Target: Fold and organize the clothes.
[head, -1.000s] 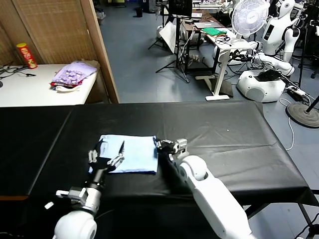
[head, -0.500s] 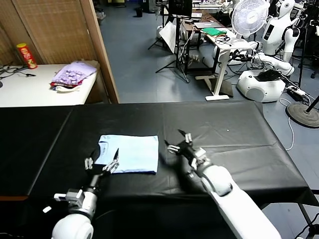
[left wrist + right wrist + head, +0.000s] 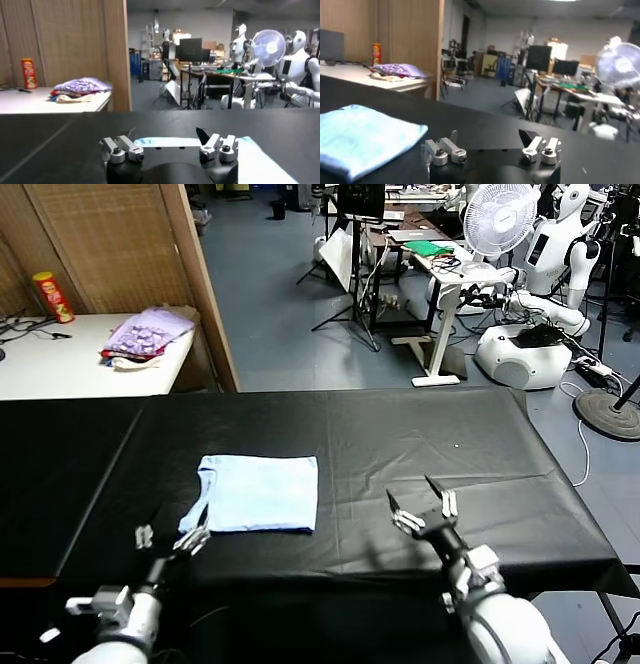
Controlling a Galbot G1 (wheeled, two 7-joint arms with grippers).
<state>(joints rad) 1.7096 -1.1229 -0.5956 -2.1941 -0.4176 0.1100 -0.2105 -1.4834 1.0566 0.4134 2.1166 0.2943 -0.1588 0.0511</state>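
One pale blue T-shirt is shown folded into a flat rectangle, lying left of centre in the head view on the black tabletop. At the lower left of the frame the left hand is held with fingers spread wide and empty, just beside the shirt's near left corner, while at the lower right the right hand is likewise spread wide and empty, well apart from the shirt. A lilac heap of clothes is seen on a white table at the upper left.
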